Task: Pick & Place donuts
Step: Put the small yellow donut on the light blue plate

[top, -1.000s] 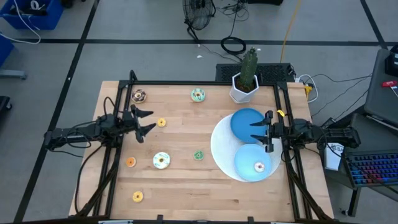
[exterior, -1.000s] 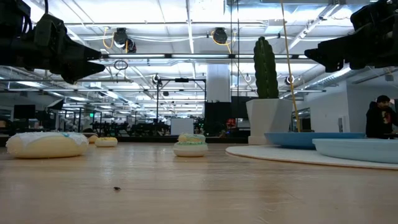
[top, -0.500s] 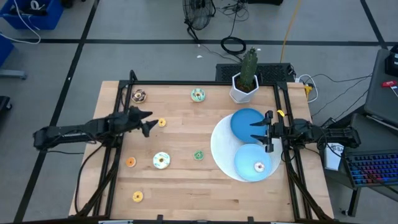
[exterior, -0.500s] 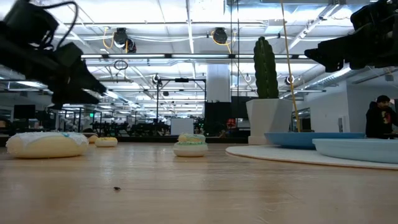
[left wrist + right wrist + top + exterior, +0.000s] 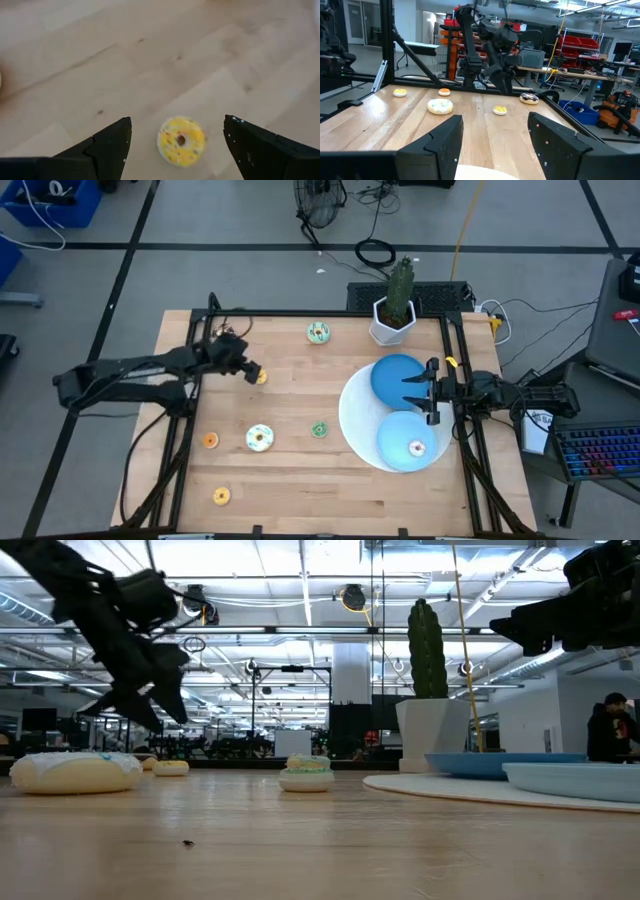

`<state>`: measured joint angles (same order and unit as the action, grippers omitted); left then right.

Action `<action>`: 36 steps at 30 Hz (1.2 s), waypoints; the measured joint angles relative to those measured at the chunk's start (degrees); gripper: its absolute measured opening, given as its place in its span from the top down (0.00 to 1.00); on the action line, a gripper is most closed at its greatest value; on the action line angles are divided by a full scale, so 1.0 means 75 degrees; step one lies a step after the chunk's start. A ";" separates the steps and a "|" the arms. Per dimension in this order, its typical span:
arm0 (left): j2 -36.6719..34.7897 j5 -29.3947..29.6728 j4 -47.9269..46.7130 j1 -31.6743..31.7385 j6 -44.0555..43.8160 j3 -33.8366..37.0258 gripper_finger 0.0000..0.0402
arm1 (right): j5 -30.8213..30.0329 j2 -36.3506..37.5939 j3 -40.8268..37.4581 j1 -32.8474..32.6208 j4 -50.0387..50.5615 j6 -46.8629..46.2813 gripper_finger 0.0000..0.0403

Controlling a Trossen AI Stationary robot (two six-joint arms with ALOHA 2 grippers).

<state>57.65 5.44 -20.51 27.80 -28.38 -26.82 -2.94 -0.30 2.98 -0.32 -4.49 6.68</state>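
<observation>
Several small toy donuts lie flat on the wooden table: a yellow one, chocolate, green-white, green, a bigger white one and an orange one and a second yellow one. Another white donut sits on the nearer blue plate. My left gripper is open and tipped downward, hovering just above a yellow donut, which shows between its fingers without touching them. My right gripper waits open above the blue plates.
Two blue plates rest on a large white disc on the table's right half. A potted cactus stands at the far edge. Black frame rails run along the left and right sides. Bare wood lies along the near edge.
My left gripper has swung toward the far-right, lowered and tipped its fingers from level to pointing down, ending over a yellow donut. The donuts have stayed where they were.
</observation>
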 joint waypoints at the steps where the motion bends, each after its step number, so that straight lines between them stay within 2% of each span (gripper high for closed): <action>1: 0.0261 0.0019 0.0007 0.0029 0.0004 -0.0127 0.23 | 0.0000 0.0001 0.0000 0.0000 0.0000 0.0003 0.47; 5: 0.1169 -0.0105 -0.0012 0.0044 0.0006 -0.0523 0.23 | 0.0000 0.0000 0.0000 0.0000 0.0000 0.0000 0.47; 12: 0.2448 -0.0964 -0.0099 -0.0185 0.0598 -0.0963 0.23 | 0.0000 0.0002 0.0000 0.0000 0.0000 0.0000 0.47; 19: 0.3319 -0.0838 -0.0215 -0.0489 0.0869 -0.1259 0.23 | 0.0000 0.0000 0.0000 0.0000 0.0000 0.0001 0.47; 26: 0.3664 -0.0170 -0.0863 -0.0526 0.0972 -0.1444 0.23 | 0.0000 0.0000 0.0000 0.0000 0.0000 0.0000 0.47; 36: 0.3666 -0.0121 -0.1709 -0.0698 0.0717 -0.1864 0.23 | 0.0000 0.0000 -0.0001 0.0000 0.0000 0.0001 0.48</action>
<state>85.14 4.54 -33.32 22.57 -23.00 -40.80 -2.94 -0.30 2.98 -0.32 -4.49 6.68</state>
